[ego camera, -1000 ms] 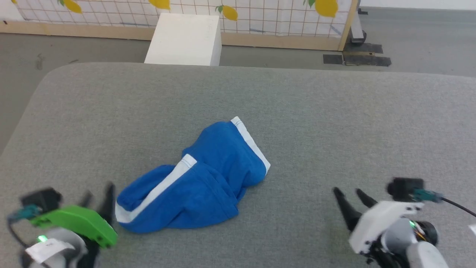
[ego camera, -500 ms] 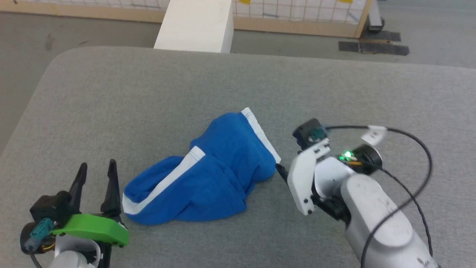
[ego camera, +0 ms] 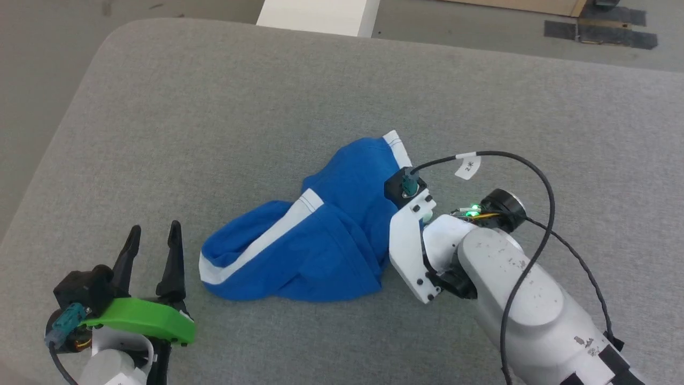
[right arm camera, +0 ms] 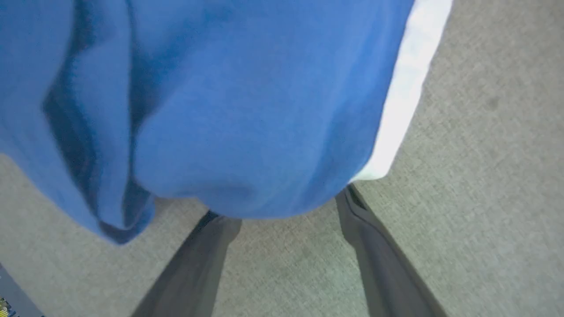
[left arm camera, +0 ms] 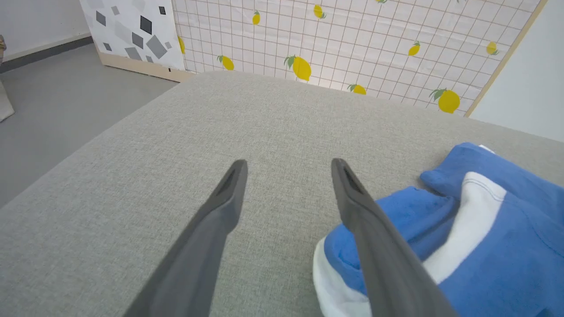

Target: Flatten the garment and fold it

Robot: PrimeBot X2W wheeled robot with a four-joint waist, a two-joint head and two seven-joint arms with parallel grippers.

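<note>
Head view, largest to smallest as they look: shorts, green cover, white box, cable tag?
1. shorts
2. green cover and white box: about alike; box is farther and cropped
3. cable tag

**Blue on grey**

The garment is bright royal blue, with a white side stripe and white hem bands marked by thin blue stitch lines. The desk under it is a plain grey weave. Left of the garment, my left gripper has dark jaws and a green cover. Right of the garment, my right gripper has dark grey jaws. Beyond the garment, a screen carries a white grid with yellow, green-leaved lemons.
</note>
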